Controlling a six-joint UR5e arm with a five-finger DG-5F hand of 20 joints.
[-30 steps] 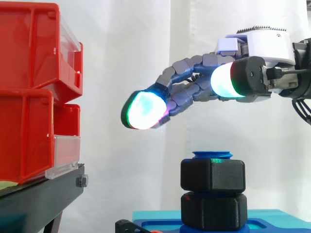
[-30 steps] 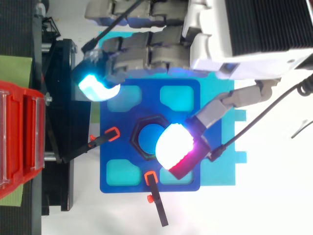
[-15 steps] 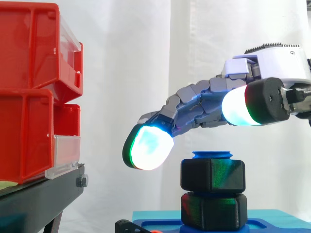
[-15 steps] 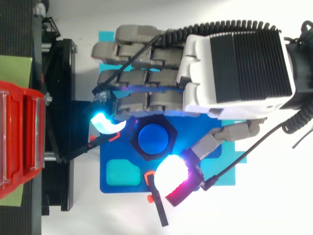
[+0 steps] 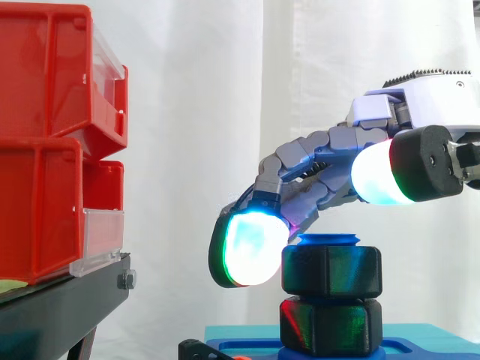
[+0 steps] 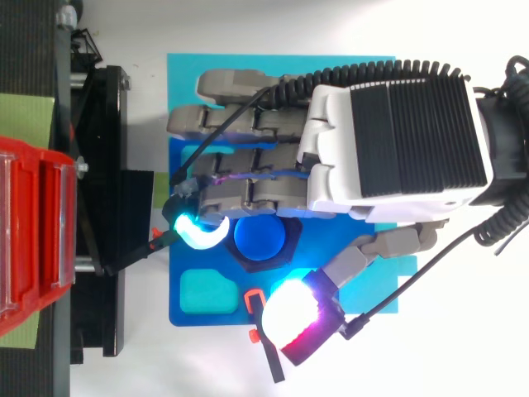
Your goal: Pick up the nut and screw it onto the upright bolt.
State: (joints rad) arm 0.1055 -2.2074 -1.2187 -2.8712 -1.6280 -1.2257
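The nut (image 5: 330, 270) isn't in my grip. It sits on the upright bolt (image 5: 328, 239) with the blue tip of the bolt poking out above it, and below it there's a second black hex piece (image 5: 328, 324) that looks much the same. So I'd judge the picking up and placing to be done, and what's left is to turn the nut down the thread toward that lower piece. My hand (image 6: 388, 141) hangs over the bolt with fingers bent loosely downward and spread, clamped on nothing. One glowing fingertip (image 5: 251, 251) is right beside the nut's left face, touching it or very nearly, I can't say which. My thumb pad (image 5: 382, 180) rides higher and, seen from above, stands apart from the nut. I think I need to bring the thumb in before any twist will bite. The blue plate (image 6: 231, 310) under the bolt has a shallow pocket (image 6: 207, 291) with nothing in it. The red bins (image 5: 45, 150) stacked on the black stand (image 5: 67, 300) sit well off to the left, and I can't see what's inside them.
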